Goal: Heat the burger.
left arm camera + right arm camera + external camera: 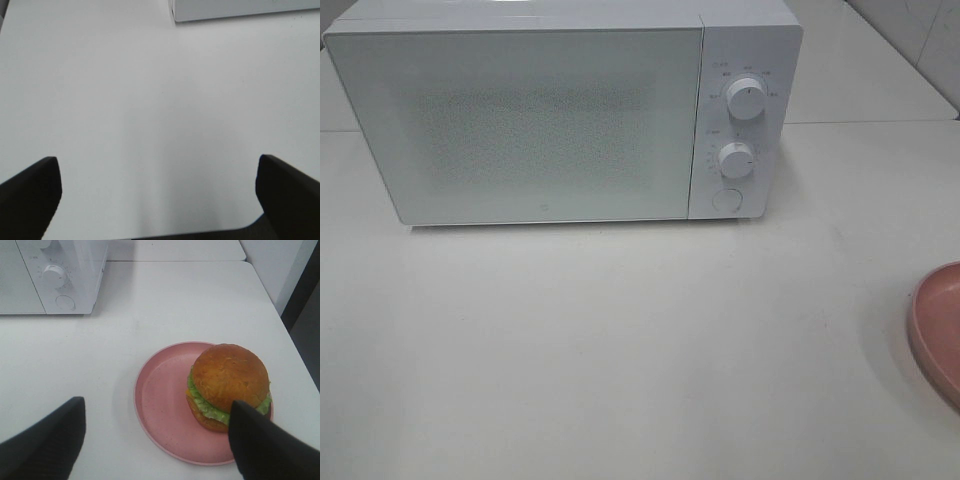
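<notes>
A: From high up, what shows?

B: A boxy white microwave (560, 110), door shut, its panel finely speckled. Two round knobs (746, 98) and a round button (726, 198) sit on its smooth control strip. It stands on a matte white table (620, 350). Off to the microwave's right and nearer the camera, a curved pink plate (938, 330) edge peeks in.

A: The left wrist?

B: The left gripper (159, 192) stands spread wide over bare table, holding nothing; a microwave corner lies beyond.

A: And the right wrist?

B: The right gripper (157, 427) is spread too, empty. The burger (228, 386), glossy domed bun with ruffled lettuce, sits on the plate, toward the rim farther from the microwave.
</notes>
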Controlling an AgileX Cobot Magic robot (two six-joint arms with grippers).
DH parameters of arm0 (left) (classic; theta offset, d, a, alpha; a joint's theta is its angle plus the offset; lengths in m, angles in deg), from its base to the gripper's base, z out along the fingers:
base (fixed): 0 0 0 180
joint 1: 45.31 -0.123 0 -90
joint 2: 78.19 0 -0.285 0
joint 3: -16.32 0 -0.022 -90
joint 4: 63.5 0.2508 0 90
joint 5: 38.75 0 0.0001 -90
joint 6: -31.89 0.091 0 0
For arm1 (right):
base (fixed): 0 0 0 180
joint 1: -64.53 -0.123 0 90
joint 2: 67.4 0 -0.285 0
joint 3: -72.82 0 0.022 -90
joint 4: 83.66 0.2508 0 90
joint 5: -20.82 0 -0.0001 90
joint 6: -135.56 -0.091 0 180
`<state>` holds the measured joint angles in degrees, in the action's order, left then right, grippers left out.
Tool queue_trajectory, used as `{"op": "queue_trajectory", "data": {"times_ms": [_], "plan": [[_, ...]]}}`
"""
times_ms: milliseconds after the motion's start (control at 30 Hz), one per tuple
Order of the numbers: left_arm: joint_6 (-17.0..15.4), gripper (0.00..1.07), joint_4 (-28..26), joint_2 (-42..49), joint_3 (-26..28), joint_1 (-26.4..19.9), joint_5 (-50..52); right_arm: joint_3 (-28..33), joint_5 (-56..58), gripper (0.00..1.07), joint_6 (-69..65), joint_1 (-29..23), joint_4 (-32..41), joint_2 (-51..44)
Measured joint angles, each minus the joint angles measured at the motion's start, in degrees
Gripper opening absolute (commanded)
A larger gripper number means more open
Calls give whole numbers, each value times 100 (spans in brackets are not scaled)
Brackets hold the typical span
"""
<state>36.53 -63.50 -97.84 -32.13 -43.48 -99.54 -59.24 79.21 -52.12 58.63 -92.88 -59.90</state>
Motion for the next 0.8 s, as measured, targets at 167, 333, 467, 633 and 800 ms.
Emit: {"op": "queue_trajectory", "data": {"times_ms": [167,333,467,633,800], "plan": [[0,98,0,831,-6,0,29,0,0,76,0,0,0,0],[0,98,0,1197,-6,0,29,0,-6,76,0,0,0,0],[0,98,0,1209,-6,0,29,0,-6,76,0,0,0,0],[0,98,0,1215,-6,0,40,0,-6,76,0,0,0,0],[0,98,0,1215,-6,0,40,0,0,76,0,0,0,0]]}}
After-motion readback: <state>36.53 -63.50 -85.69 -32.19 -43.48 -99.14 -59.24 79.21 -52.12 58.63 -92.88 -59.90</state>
